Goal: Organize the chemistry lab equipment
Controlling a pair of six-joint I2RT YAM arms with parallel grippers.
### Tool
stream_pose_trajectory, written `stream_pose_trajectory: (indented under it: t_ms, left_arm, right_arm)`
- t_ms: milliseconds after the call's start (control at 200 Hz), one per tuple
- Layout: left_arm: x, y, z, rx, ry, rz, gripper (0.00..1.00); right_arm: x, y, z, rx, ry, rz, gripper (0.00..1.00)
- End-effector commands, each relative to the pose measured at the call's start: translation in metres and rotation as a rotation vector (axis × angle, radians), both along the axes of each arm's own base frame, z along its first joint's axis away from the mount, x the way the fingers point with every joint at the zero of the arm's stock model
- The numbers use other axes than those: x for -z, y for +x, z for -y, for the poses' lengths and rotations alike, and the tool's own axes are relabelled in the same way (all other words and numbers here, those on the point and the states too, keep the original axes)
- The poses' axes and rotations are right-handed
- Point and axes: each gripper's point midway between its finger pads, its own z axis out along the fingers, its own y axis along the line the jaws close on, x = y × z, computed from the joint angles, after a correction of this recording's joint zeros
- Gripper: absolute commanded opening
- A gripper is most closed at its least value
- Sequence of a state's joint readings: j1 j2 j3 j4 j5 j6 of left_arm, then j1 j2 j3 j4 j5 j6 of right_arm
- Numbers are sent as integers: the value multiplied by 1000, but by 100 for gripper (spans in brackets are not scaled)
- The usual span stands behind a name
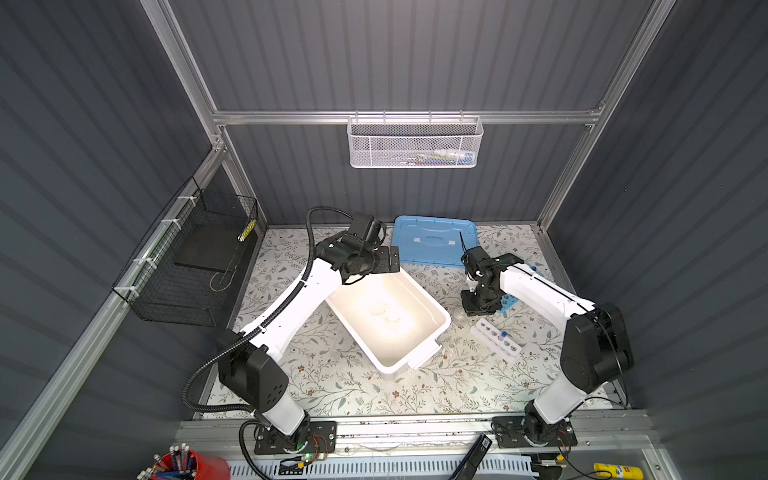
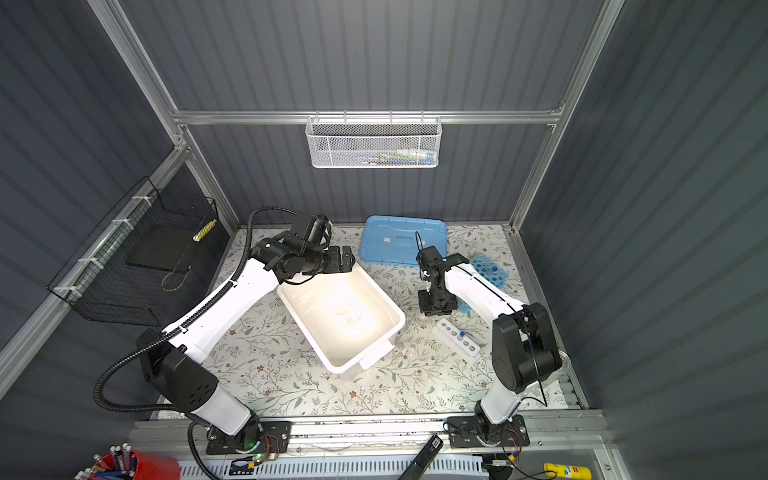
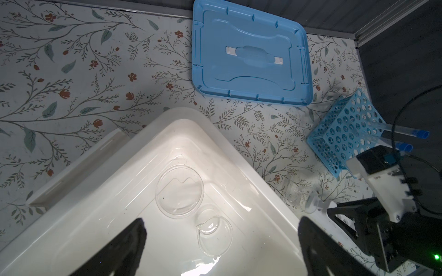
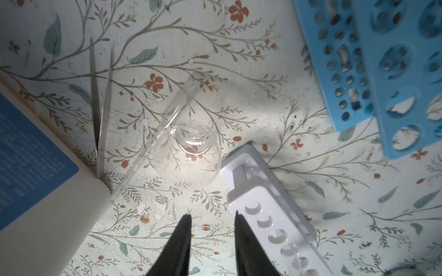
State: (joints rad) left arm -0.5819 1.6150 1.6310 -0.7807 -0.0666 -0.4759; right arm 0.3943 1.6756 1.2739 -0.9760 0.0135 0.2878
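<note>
**A:** Entry 1. White bin: middle of the table, open. It holds a round glass dish and a smaller spouted dish. The left gripper hangs over it, fingers wide apart and empty.

**B:** Entry 2. Blue lid: flat at the far edge.
Entry 3. Blue rack: towards the far right corner.
Entry 4. White rack: just right of the bin, nearer the front.

**A:** Entry 5. Beaker: on the table between the bin and the white rack, just beside the rack's end.
Entry 6. Glass rod: lying against the beaker.

**B:** The right gripper hovers near the beaker, fingers a narrow gap apart with nothing between them.

**A:** Handling note. That gap looks narrower than the beaker's body. Widen it before descending, or take the rim. Come down clear of the rod and the rack end, and close gently, since glass likely slips.
</note>
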Motion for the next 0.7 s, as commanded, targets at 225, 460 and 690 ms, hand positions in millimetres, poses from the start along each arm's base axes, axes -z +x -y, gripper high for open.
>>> stream_pose_trajectory:
  t_ms: [225,460,690]
  left_arm:
    - [-6,-5,-6,-32,-30,16,100]
    - [-15,-11,-29,-112,-4,60,100]
    - [-15,-19,-42,-152,19,56,100]
  right_arm:
    - [14,25,-4,-39,-16,14,32]
    - [25,33,-1,-54,-25,-1,32]
    - [30,35,3,-73,-45,-13,32]
